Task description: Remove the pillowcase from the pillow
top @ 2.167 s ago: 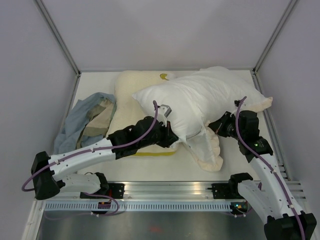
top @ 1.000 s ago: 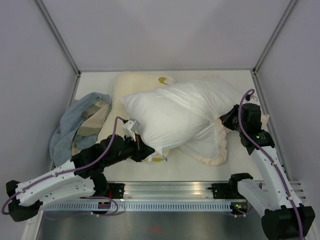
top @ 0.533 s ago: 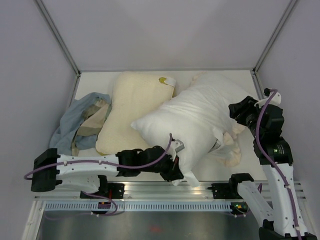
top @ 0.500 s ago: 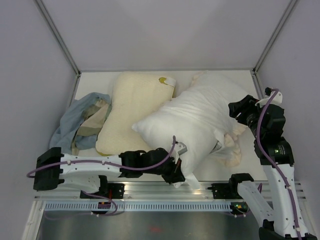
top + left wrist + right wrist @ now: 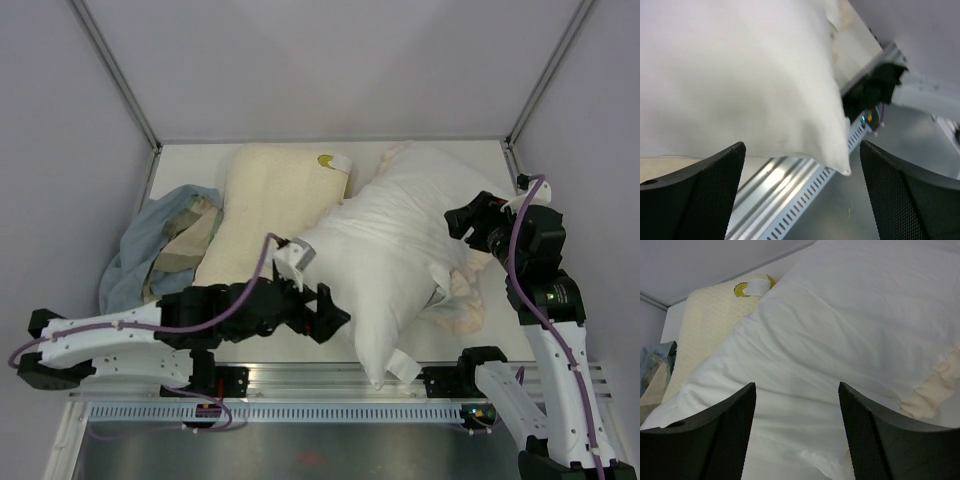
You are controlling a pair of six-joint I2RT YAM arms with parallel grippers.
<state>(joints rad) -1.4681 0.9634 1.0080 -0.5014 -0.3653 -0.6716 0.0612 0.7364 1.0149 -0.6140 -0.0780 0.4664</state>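
**Left tool.** The left tool point(image 5: 801, 149) is released. Its two fingers stand spread wide, with only air between them. It sits just beside the near left side of the pillow point(image 5: 390, 250). Whether a finger touches the fabric cannot be told. In the wrist view the pillow fills the upper picture, and its near corner hangs past the near edge over the rail point(image 5: 330, 385).

**Right tool.** The right tool point(image 5: 796, 387) is also released, fingers apart. It is at the right side of the pillow, pointing left across it. Contact with the pillow cannot be confirmed.

**Task items.** The pillow lies tilted across the centre and right of the surface point(image 5: 185, 165). It runs from the far right to the near edge. The pillowcase point(image 5: 462, 300) lies at the pillow's right near side, largely hidden under it. Only a strip of cream frill shows. Its dark face cannot be seen, and how far it covers the pillow cannot be told.

**Other items.** A flat yellow pillow point(image 5: 260, 205) lies left of centre, its right edge covered by the white pillow. A crumpled blue-grey and beige cloth point(image 5: 150, 250) lies at the left edge.

**Surface and room.** The surface is white. Pale grey walls point(image 5: 320, 70) close three sides, with metal frame posts point(image 5: 115, 75) at the far corners.
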